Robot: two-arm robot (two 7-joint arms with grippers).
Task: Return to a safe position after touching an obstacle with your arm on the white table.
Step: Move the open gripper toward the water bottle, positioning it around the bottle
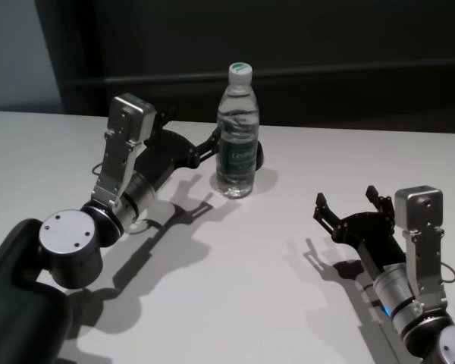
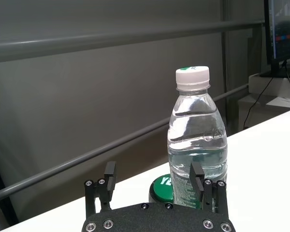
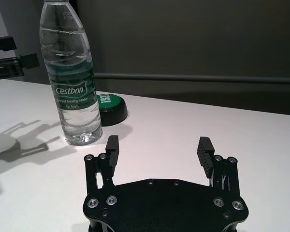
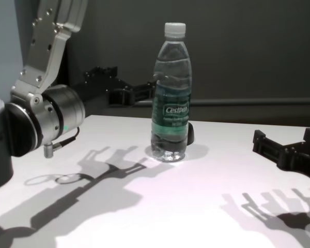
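Observation:
The obstacle, a clear water bottle [image 1: 237, 136] with a white cap and green label, stands upright on the white table [image 1: 250, 296]. It also shows in the left wrist view [image 2: 197, 140], right wrist view [image 3: 71, 82] and chest view [image 4: 171, 98]. My left gripper [image 1: 210, 148] is open and empty, held above the table at the bottle's left side. One fingertip [image 2: 196, 175] is right at the bottle at label height; I cannot tell if it touches. My right gripper [image 1: 349, 206] is open and empty, low over the table to the bottle's right and nearer to me.
A small black puck with a green top [image 3: 108, 104] sits on the table right behind the bottle's base; it also shows in the left wrist view [image 2: 162, 188]. A dark wall with a rail [image 1: 349, 72] runs behind the table's far edge.

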